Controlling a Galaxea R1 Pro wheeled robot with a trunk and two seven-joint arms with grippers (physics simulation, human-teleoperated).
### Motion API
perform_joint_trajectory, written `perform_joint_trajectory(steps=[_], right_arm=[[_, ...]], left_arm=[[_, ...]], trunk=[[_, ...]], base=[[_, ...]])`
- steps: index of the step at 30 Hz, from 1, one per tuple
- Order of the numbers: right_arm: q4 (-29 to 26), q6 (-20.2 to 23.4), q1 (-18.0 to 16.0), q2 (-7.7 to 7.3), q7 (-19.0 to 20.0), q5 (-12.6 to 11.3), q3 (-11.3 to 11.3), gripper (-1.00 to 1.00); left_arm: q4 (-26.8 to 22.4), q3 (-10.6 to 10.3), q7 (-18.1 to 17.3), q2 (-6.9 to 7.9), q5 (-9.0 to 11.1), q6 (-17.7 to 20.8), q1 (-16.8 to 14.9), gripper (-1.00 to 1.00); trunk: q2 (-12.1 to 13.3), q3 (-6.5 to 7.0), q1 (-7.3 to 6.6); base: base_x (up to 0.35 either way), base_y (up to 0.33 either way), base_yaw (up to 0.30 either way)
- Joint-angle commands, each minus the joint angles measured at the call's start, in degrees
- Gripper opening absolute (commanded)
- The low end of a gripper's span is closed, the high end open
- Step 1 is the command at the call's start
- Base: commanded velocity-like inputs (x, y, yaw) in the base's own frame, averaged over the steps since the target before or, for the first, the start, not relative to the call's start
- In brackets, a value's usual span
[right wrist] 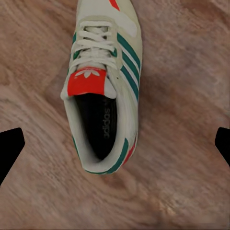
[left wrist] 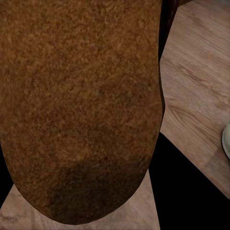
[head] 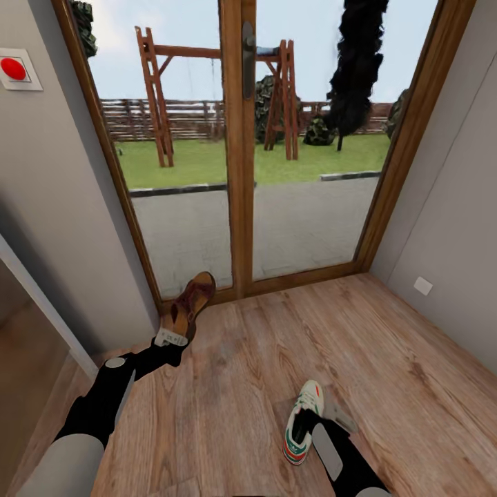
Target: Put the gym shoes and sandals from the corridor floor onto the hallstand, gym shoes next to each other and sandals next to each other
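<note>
A glazed double door (head: 241, 152) with a brown wooden frame fills the view from 11 to 1 o'clock. A dark handle (head: 248, 61) sits on its centre post at 12 o'clock. Through the glass: a wooden swing frame (head: 162, 96), a fence (head: 138, 117), a lawn (head: 207, 162), a paved strip (head: 276, 221) and a dark tree (head: 355, 69). A red button (head: 14, 69) is mounted on the grey wall at 10 o'clock. A white socket (head: 423, 285) sits on the wall at 3 o'clock.

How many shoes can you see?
2. A brown sandal is held up by the left gripper near the glass door. A sneaker lies on the floor under the right gripper.
</note>
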Motion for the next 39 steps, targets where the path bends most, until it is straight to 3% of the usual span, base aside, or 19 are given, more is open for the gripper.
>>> perform_joint_trajectory(steps=[1, 21, 39], right_arm=[[0.3, -0.46, -0.01, 0.04, -0.21, -0.64, -0.14, 1.0], [0.81, -1.15, -0.01, 0.04, -0.29, -0.98, -0.25, 1.0], [0.78, -1.24, -0.01, 0.04, -0.29, -0.97, -0.25, 1.0]], left_arm=[[-0.1, 0.17, -0.29, -0.03, -0.25, 0.35, -0.03, -1.0], [-0.18, 0.52, -0.21, -0.2, -0.17, 0.37, -0.02, -1.0], [-0.18, -0.21, -0.19, -0.29, -0.17, 0.31, -0.02, -1.0]], trunk=[[-0.02, -0.05, -0.01], [-0.02, -0.05, -0.01], [-0.02, -0.61, -0.01]], base=[[0.056, 0.0, 0.0], [0.148, 0.0, 0.0], [0.008, 0.0, 0.0]])
